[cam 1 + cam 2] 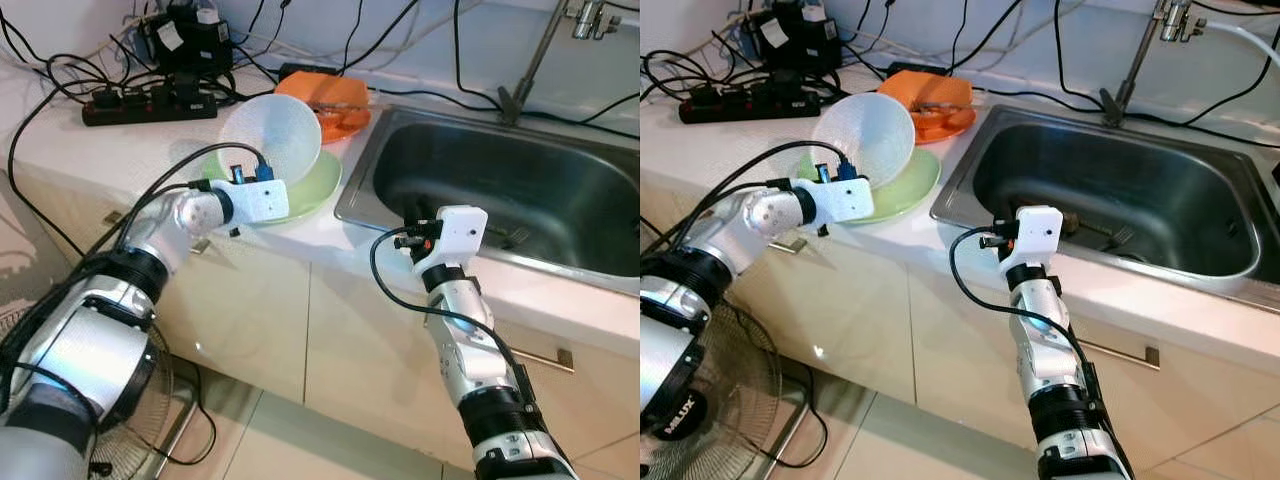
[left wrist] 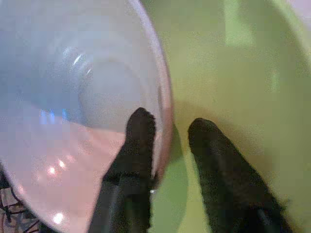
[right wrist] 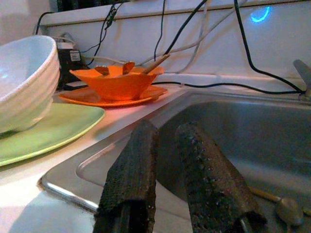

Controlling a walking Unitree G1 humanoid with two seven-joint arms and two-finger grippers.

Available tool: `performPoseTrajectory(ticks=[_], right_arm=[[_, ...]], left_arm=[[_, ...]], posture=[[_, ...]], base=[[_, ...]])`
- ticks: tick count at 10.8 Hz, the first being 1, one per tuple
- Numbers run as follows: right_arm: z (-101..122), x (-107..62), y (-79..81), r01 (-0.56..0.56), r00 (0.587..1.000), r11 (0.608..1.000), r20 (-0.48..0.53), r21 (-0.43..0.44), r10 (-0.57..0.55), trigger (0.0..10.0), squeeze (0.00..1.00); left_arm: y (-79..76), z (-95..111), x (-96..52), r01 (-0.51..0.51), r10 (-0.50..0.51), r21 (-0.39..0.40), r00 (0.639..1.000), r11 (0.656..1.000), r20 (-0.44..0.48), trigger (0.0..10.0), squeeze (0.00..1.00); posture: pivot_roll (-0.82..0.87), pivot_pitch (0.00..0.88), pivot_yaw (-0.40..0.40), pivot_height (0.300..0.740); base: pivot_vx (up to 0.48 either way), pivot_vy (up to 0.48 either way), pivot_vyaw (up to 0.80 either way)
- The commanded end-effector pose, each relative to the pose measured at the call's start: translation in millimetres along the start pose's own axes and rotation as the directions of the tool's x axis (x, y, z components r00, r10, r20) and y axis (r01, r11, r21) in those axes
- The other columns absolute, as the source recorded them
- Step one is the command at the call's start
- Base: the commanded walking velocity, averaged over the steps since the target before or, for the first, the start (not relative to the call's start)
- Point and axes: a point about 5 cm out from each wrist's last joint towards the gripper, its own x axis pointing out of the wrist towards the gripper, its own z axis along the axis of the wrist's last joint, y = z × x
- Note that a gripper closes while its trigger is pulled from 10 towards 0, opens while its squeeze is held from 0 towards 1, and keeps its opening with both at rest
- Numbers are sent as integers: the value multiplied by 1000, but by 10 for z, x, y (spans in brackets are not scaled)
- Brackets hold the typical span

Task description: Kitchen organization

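- Far left on the counter [image 1: 60, 150] there's a power strip [image 1: 150, 103] and a mess of cables, well away from the dishes.
- The left claw [image 2: 167, 128] is open around the rim of the white bowl [image 1: 275, 135], one finger inside and one outside, and the bowl sits tipped up on its edge on the green plate [image 1: 315, 185]. Looks like that'll be the grip for lifting it off.
- Just behind is an orange bowl [image 1: 325, 95] on an orange plate [image 3: 109, 99], utensils sticking out.
- The right claw [image 3: 167, 145] hangs at the near left rim of the sink [image 1: 520, 190], fingers close together, grasping nothing. I'd guess it's waiting.
- A spoon [image 3: 286, 208] lies in the sink bottom.
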Motion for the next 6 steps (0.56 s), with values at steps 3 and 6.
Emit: performPoseTrajectory(ticks=[3,6], right_arm=[[16,41,15,10,1000,1000,4,9,-10,10000,0],[11,52,20,11,1000,1000,-1,8,-11,10000,0]], left_arm=[[-200,-30,45,-20,20,-19,1000,1000,-7,0,0],[-230,-32,58,-82,81,-42,997,996,-16,0,0]], posture=[[198,2,-8,740],[203,7,-12,740]], base=[[0,0,0],[0,0,0]])
